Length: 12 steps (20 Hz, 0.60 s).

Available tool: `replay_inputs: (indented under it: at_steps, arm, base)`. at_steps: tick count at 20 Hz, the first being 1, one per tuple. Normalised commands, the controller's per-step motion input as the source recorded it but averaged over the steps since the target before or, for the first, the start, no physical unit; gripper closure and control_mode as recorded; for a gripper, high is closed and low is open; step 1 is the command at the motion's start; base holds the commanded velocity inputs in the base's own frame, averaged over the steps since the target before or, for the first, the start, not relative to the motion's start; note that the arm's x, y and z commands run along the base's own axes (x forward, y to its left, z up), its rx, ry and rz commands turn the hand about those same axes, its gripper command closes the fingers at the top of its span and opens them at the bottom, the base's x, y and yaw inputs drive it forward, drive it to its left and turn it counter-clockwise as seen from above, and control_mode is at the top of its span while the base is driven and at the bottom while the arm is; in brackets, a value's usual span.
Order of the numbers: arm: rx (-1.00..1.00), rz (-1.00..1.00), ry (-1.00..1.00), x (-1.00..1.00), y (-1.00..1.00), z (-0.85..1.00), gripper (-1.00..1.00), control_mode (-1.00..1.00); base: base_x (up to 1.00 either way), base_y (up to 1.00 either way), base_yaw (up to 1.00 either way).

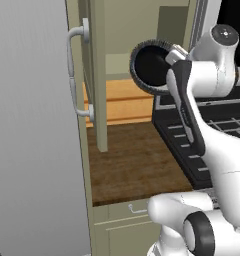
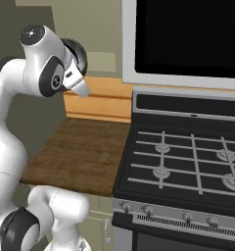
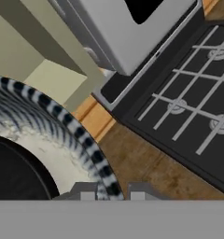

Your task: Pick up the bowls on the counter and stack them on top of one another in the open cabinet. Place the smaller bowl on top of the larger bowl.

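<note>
My gripper (image 1: pixel 175 57) is shut on the rim of the larger bowl (image 1: pixel 151 65), a grey-blue ribbed bowl held up on edge in front of the open cabinet (image 1: pixel 98 75). In the hand view the bowl's striped rim (image 3: pixel 83 135) runs between my fingertips (image 3: pixel 88 194), with its pale speckled inside to the left. A black round area (image 3: pixel 16 172) fills the bowl's middle; I cannot tell whether that is the smaller bowl. From the right base view the bowl (image 2: pixel 81 53) shows behind my hand, near the cabinet's beige shelf (image 2: pixel 103 61). The wooden counter (image 1: pixel 132 160) lies bare below.
A black gas stove (image 2: pixel 188 162) adjoins the counter on the right, with a microwave (image 2: pixel 188 39) above it. The cabinet door with its white handle (image 1: pixel 73 75) stands open at the left, beside a tall grey panel (image 1: pixel 32 130). A beige drawer (image 1: pixel 127 211) sits under the counter.
</note>
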Motion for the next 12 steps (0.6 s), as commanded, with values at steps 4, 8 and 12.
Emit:
replay_inputs:
  at_steps: [4, 8, 12]
  arm:
    - [-0.06, -0.15, 0.04, 0.79, 0.25, 0.24, 1.00, -1.00]
    - [-0.08, -0.17, 0.09, 0.92, 0.51, 0.01, 1.00, -1.00]
    - [-0.01, -0.09, 0.07, 0.51, 0.17, 0.00, 1.00, -1.00]
  base:
    - [0.00, 0.00, 0.00]
    - [0.00, 0.00, 0.00]
    - [0.00, 0.00, 0.00]
